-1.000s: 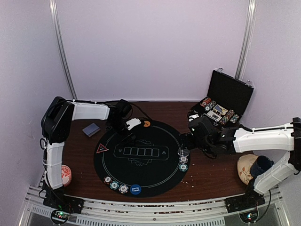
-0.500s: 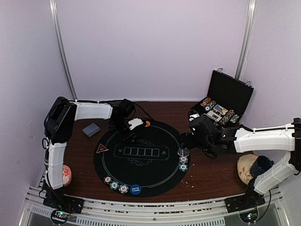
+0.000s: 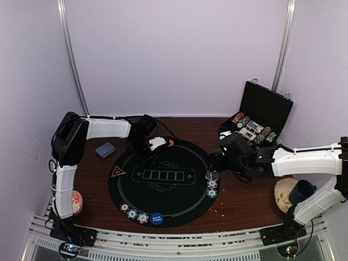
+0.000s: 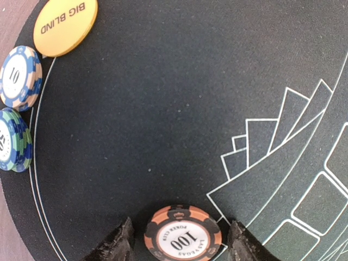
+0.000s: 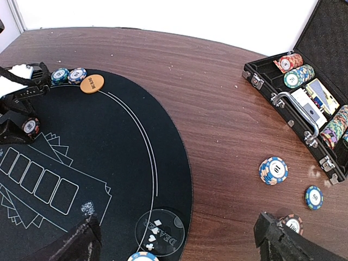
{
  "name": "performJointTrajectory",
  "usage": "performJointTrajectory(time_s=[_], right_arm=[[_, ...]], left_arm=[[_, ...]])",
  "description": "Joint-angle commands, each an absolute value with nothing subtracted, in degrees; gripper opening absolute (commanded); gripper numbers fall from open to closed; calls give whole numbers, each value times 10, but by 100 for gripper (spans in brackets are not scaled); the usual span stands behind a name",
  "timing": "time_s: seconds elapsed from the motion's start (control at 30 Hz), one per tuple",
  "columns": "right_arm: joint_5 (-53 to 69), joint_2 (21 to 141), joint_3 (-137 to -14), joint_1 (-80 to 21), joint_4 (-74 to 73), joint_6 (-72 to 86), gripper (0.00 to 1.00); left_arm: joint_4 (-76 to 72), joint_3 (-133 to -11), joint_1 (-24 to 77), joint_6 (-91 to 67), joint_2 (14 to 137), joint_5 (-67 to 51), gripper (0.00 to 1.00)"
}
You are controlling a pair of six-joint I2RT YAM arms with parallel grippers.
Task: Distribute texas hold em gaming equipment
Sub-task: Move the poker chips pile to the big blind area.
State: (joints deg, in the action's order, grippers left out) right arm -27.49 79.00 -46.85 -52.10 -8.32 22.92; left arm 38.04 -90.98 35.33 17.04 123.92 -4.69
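An orange-and-black "100" poker chip lies flat on the black mat. My left gripper has closed in on it, and only dark slivers show between the chip and the fingers. A blue chip, a green chip and the orange big blind button sit at the mat's rim. My right gripper hangs open over the clear dealer button, holding nothing. Three loose chips, the largest a blue stack, lie on the wood.
The open chip case stands at the back right. Grey-blue cards lie left of the mat and a red triangle marker lies on it. Chips and a blue button line the near rim. A dish with a dark cup is at the right.
My left gripper's jaws have narrowed around the 100 chip, and the left wrist has shifted slightly right. The right arm has barely moved.
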Motion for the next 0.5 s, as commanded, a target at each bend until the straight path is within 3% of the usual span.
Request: performJointTrajectory(time_s=[0.0,0.2,0.47], right_arm=[[-288,780,-460,-520,-78,235,100],[-288,780,-461,-520,-77,236,100],[-288,782,-460,-520,-76,236,100]], left_arm=[[416,-890,351,174,1263,12,60],[419,-892,350,175,1263,24,57],[425,-888,344,175,1267,21,43]])
